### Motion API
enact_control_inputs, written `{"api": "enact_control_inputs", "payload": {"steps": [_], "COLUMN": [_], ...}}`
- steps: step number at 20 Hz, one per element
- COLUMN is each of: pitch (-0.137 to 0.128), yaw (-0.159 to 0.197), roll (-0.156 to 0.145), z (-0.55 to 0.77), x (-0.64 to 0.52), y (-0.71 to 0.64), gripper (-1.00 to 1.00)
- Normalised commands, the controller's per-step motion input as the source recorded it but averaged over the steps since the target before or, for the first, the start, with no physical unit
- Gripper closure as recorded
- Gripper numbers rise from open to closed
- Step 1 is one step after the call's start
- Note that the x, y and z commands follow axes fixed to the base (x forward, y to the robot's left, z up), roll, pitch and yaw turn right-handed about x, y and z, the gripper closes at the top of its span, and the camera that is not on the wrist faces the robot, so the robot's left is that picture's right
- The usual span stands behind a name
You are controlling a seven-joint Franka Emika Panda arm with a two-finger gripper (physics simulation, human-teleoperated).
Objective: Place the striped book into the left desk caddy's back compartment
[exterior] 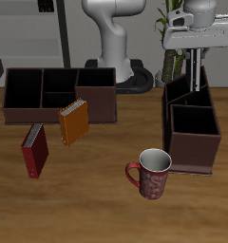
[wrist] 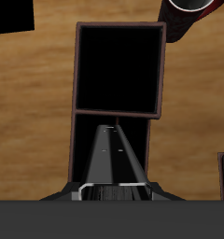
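Observation:
My gripper [exterior: 196, 55] hangs over the left desk caddy [exterior: 194, 152], a maroon-brown four-cell box. It is shut on the striped book [exterior: 195, 76], which hangs upright and edge-on, so its stripes are hidden. The book's lower end is at the rim of the back compartment [exterior: 180, 93]. In the wrist view the gripper [wrist: 112, 192] holds the book [wrist: 112, 154] as a thin grey slab reaching down into the back compartment [wrist: 84, 145]. The caddy's dividing wall [wrist: 119, 113] and its dark front cell [wrist: 120, 67] lie beyond.
A wider four-cell maroon caddy [exterior: 99, 106] stands at the back. An orange book [exterior: 74, 122] and a red book [exterior: 34, 150] stand before it. A red patterned mug [exterior: 152, 173] stands near the front edge, beside the left caddy; it also shows in the wrist view [wrist: 193, 7].

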Motion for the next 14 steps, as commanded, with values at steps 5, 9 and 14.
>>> {"api": "enact_control_inputs", "payload": {"steps": [5,9,14], "pitch": [0.041,0.013,-0.003], "yaw": [-0.023,-0.003,0.001], "roll": [0.031,0.015,-0.014], "z": [-0.16,-0.06,-0.03], "x": [0.06,0.04,0.08], "y": [0.16,0.11,-0.03], "gripper": [1.00,1.00,1.00]}}
